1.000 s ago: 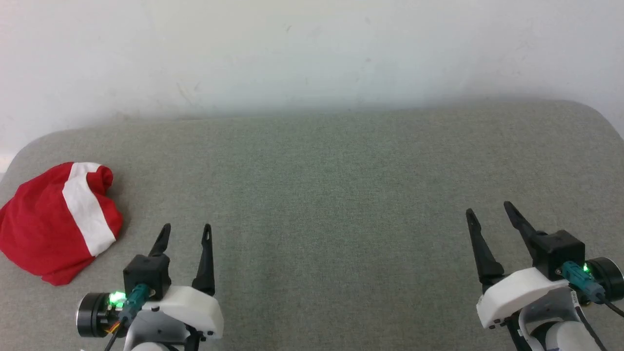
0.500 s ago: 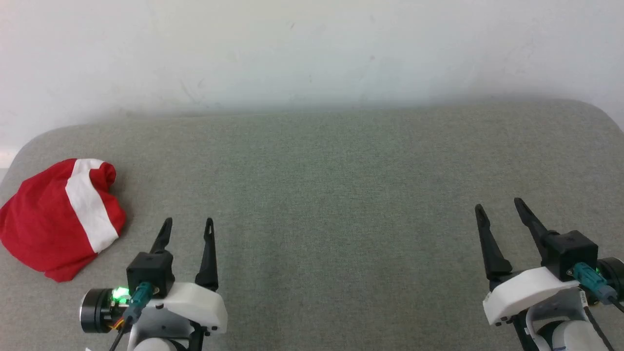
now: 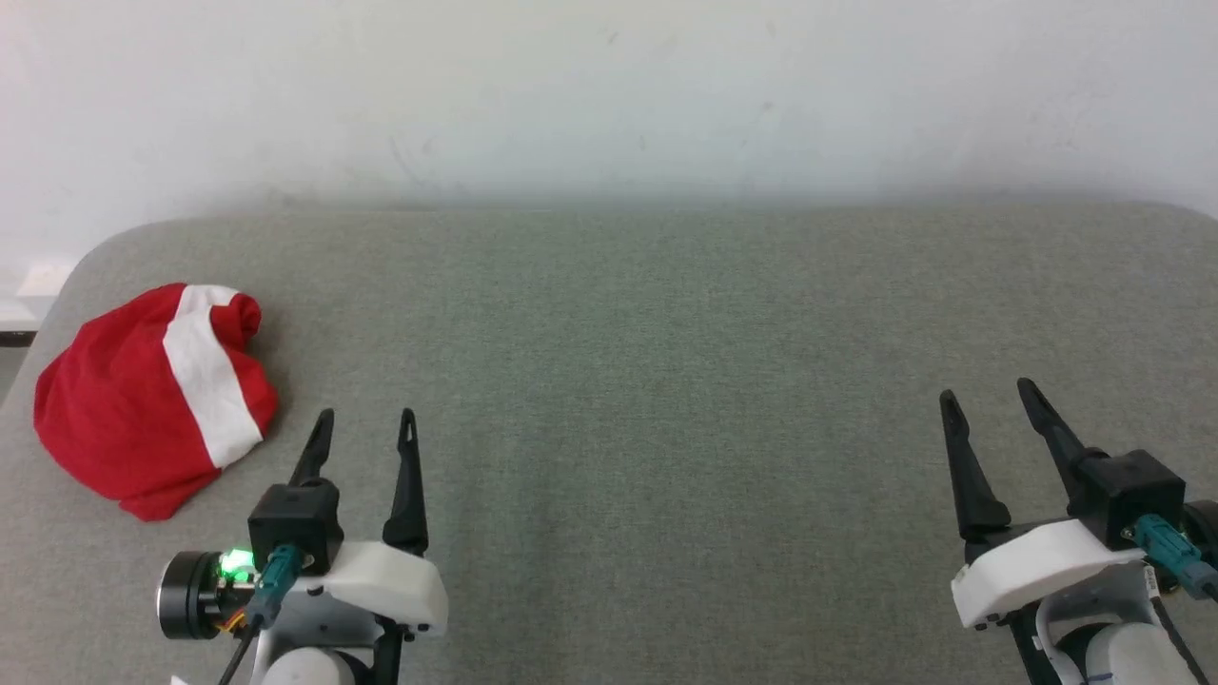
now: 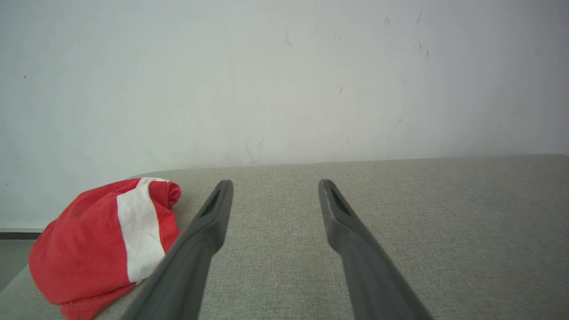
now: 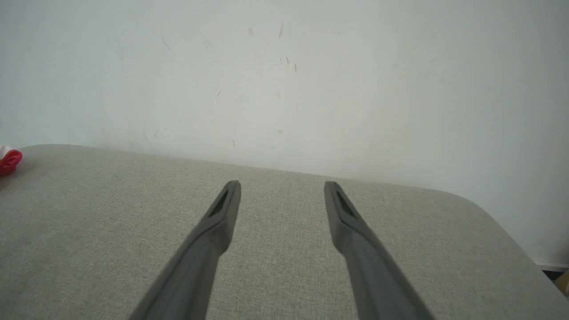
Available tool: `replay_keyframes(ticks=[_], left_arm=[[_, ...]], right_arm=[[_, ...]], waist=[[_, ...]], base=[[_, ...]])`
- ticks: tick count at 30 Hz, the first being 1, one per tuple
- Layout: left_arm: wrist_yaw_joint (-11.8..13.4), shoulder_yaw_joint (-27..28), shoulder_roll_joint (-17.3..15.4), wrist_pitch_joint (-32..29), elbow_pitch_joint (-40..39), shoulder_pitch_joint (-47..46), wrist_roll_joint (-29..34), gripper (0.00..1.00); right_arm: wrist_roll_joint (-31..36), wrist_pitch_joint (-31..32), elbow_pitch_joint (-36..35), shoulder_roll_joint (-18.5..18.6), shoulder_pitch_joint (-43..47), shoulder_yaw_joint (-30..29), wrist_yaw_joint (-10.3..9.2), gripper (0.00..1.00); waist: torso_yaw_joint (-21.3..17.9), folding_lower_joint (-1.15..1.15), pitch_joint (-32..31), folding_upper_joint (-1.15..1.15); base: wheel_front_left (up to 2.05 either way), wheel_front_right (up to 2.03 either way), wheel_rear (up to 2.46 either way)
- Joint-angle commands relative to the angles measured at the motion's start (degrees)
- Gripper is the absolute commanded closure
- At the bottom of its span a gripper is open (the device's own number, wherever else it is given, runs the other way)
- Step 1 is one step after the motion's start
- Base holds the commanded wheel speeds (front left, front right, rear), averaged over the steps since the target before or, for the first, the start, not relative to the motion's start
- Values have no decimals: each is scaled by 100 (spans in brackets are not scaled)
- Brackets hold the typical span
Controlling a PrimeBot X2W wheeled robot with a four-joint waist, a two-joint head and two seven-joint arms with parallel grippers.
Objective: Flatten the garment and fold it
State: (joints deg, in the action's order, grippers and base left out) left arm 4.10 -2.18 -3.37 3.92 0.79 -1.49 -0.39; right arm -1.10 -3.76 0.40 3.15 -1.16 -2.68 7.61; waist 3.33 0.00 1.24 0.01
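Plainly, the work has not yet begun: the garment [image 3: 152, 400] lies bunched in a red heap at the left edge of the head view, near the tabletop's [image 3: 666, 381] rounded left corner, its white band [image 3: 211, 376] running slantwise down the mound. Nothing touches it.

The left end effector [image 3: 367, 416] sits at the lower left of that view, just to the right of the heap, fingers spread wide and empty. The right end effector [image 3: 985, 390] is at the lower right, well apart from the cloth, likewise wide and empty.

The step in hand looks like the approach before the first grasp. The next move probably calls for the left arm to swing toward the frame's left and pinch an edge of the heap, then draw it toward the middle so both arms can spread it flat.

No brand, label or writing can be read on the cloth, the tabletop or the pale wall [image 3: 609, 95].
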Motion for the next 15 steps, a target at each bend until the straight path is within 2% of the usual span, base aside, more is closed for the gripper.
replay_keyframes(ticks=[1,15], left_arm=[[65,-35,-33,57,20,-93,4,0],[281,-31,-66,213,47,-167,-21,0]], right_arm=[[-38,-75,-33,-9,-91,-30,-4,0],[4,-230,-38,-12,-140,-68,-5,0]], waist=[[93,0,22,-1],[560,0,95,-1]], base=[[0,0,0],[0,0,0]])
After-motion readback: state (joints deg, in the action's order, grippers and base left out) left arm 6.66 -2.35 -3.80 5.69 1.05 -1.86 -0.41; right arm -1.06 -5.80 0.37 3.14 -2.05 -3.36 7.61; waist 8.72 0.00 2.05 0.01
